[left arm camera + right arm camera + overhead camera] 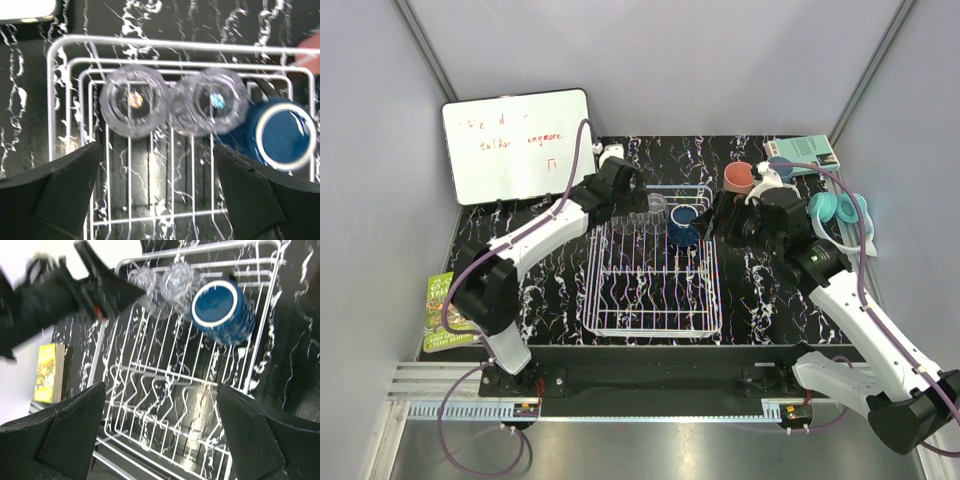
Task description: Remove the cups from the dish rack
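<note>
You have this job partly done. Three cups are left in the dish rack (655, 300), all crowded along its far end: the two clear glasses (134, 100) stand side by side, touching or nearly so, in the far left corner. The navy mug (285, 137) sits just to the right of them, leaning against the nearer glass, its base tipped up toward your right wrist camera. The rest of the rack, from the middle to the near end, shows only bare wire.

One cup is plainly out: the salmon-pink tumbler (738, 178) stands on the table (760, 290) just beyond the rack's far right corner. Any other cups set down there are mostly hidden behind your right arm, so I cannot tell how many are unloaded — count on three to go at least.

Your left gripper (160, 195) hovers over the rack's far left end with its jaws wide apart and nothing between them, and the glasses are just ahead of its fingertips. Your right gripper (160, 435) hangs at the rack's far right side, jaws likewise spread and empty — the navy mug is the cup nearest to it.
</note>
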You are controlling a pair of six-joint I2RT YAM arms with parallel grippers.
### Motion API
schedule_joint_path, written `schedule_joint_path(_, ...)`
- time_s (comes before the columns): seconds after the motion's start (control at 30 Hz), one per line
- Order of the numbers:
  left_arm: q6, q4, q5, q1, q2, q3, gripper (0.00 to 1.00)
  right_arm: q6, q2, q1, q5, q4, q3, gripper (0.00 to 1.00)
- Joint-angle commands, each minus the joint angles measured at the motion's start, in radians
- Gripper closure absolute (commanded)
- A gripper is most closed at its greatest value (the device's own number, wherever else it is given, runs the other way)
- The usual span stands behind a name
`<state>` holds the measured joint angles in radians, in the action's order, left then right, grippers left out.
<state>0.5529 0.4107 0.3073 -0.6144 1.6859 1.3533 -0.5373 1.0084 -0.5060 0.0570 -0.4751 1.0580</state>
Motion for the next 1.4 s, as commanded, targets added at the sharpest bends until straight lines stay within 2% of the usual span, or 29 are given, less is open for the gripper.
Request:
schedule_joint_path(0.0,-0.019,0.016,0.024,0.067,0.066,0.121,0.01,-0.015,-0.054,-0.012,0.038,0.046,-0.039,0.0)
schedule_joint_path(0.13,-0.036,0.045,0.036,0.09,0.142,0.193,0.01,-0.003,-0.076,-0.012,0.041,0.046,-0.049,0.0)
schedule_joint_path(0.33,-0.028,0.048,0.01,0.102,0.19,0.201,0.01,0.003,-0.064,-0.012,0.052,0.05,-0.05,0.0)
schedule_joint_path(0.73,-0.022,0.033,0.003,0.102,0.17,0.161,0.01,-0.001,-0.022,-0.012,0.079,0.099,-0.073,0.0)
schedule_joint_path(0.87,0.005,0.008,0.0,0.102,0.121,0.136,0.01,0.031,-0.005,-0.012,0.061,0.104,-0.047,0.0)
schedule_joint_path(0.97,0.038,-0.01,0.006,0.102,0.049,0.098,0.01,0.085,0.083,-0.012,0.04,0.092,0.035,0.0)
schedule_joint_path(1.17,0.085,-0.024,0.045,0.102,-0.133,-0.045,0.01,0.117,0.402,-0.016,-0.051,0.009,0.247,0.01)
schedule_joint_path(1.37,0.131,-0.019,0.05,0.1,-0.31,-0.212,0.01,0.155,0.582,-0.052,-0.152,-0.01,0.394,0.02)
